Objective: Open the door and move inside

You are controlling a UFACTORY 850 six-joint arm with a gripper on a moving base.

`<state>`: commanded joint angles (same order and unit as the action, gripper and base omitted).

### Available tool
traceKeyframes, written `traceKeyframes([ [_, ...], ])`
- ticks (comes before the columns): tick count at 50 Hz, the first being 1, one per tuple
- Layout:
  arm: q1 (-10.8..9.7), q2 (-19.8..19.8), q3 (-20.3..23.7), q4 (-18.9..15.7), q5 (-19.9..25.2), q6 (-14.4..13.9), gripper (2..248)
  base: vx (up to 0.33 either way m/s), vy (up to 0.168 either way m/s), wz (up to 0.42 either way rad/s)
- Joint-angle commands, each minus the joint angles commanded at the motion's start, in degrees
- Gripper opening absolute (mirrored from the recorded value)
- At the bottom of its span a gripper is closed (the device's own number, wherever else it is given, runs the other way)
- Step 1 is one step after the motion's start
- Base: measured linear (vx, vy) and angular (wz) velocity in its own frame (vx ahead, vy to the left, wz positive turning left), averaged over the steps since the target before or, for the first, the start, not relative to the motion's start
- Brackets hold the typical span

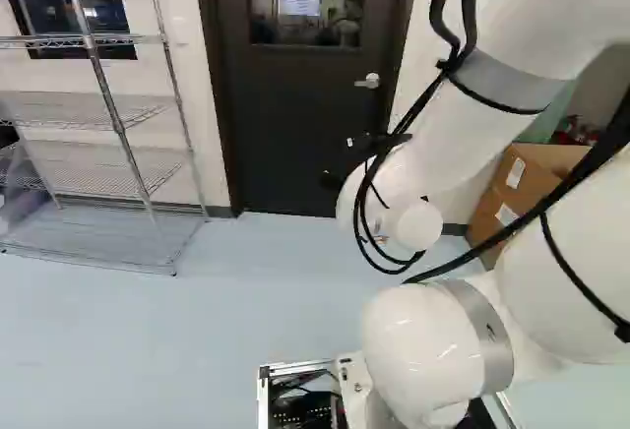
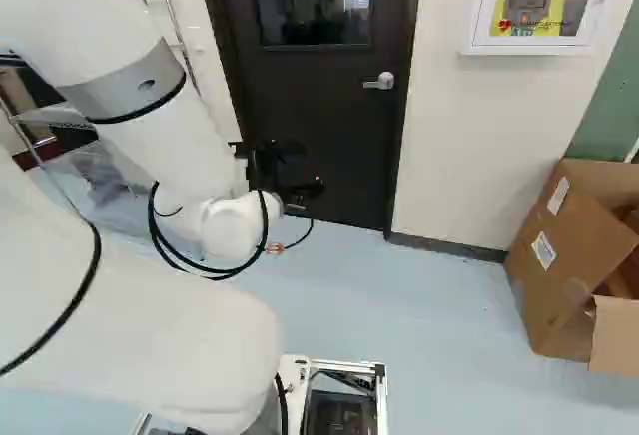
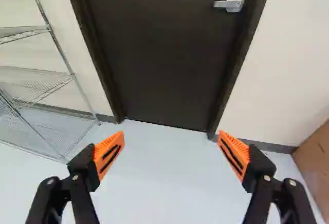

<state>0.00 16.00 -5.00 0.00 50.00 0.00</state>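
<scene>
Nearby, wire shelving (image 1: 89, 109) and a box (image 2: 561, 260) flank the door (image 1: 295, 114).

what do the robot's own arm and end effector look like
The thick, rounded white arm has smooth grey bands and black cables strapped along it. Its black two-fingered end effector carries tapered orange pads with dark slots.

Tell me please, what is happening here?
The robot arm faces a closed door, which it seems meant to open. Its gripper is open, with nothing between the fingers, and nobody holds the silver handle. The door is not yet open.
</scene>
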Motion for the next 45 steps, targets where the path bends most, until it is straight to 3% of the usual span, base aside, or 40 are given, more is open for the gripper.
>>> traceKeyframes([
  [45,0.0,0.0,0.0,0.0,0.0,0.0,247,0.0,0.0,0.0],
])
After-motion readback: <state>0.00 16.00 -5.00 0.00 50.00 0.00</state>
